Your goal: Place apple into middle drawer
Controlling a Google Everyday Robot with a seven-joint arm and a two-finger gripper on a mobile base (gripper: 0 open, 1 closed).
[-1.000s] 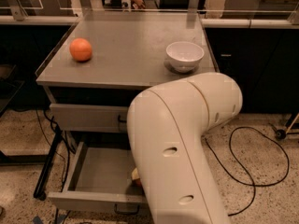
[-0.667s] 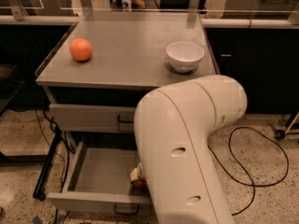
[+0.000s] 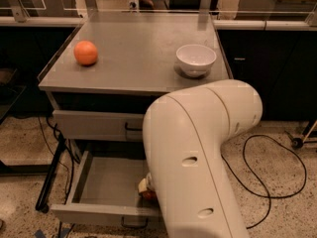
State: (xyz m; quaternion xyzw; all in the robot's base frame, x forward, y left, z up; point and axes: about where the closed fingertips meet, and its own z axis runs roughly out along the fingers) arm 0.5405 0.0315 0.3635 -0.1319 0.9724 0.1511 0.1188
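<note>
Grey metal bench (image 3: 136, 43) carries a plain orange fruit (image 3: 85, 52) near its left edge and a white bowl (image 3: 196, 59) near its right edge, well apart. Upper drawer front (image 3: 94, 124) is closed. Below it, the middle drawer (image 3: 101, 213) is pulled out. The apple (image 3: 145, 189) lies inside it, toward the right, and only a red and pale sliver shows beside the arm. The cream arm casing (image 3: 198, 157) fills the foreground and covers the drawer's right portion. The pincer is hidden behind that casing, so I cannot tell its opening or whether it holds anything. A black cable (image 3: 277, 182) loops on the floor, right.
</note>
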